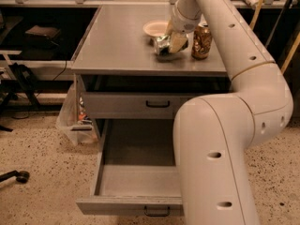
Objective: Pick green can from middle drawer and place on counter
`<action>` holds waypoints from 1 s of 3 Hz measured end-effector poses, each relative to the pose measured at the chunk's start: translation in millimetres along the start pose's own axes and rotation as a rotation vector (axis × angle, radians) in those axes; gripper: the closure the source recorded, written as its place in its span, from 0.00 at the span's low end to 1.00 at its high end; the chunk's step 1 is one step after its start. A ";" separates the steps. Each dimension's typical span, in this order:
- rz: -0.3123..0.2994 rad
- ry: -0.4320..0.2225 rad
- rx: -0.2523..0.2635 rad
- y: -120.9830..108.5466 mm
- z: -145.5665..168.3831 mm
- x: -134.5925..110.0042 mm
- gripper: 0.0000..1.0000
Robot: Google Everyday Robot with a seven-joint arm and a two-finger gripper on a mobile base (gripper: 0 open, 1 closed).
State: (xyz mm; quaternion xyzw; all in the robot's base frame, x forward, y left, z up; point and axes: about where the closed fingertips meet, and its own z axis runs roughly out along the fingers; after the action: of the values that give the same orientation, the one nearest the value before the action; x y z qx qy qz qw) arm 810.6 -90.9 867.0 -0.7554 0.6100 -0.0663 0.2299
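The green can [162, 44] is a small dented shiny can, held low over the right half of the grey counter [117, 46]. My gripper [171, 43] is at the end of the white arm that reaches from the right, and it is starting to open around the can. I cannot tell if the can touches the counter. The middle drawer [136, 172] is pulled wide open below, and its visible inside is bare. Its black handle [156, 213] shows at the bottom. My arm hides the drawer's right part.
A taller brown-gold can [201, 41] stands just right of the gripper. A pale small bowl [156, 28] sits behind the green can. The shallower drawer front [140, 104] above is slightly out. A plastic bag [72, 118] sits on the floor to the cabinet's left.
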 end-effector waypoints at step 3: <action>0.000 0.000 0.000 -0.1 0.4 -0.1 0.12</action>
State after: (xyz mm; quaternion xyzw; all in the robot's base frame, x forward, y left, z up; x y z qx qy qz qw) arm 810.8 -90.7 866.7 -0.7554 0.6100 -0.0663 0.2299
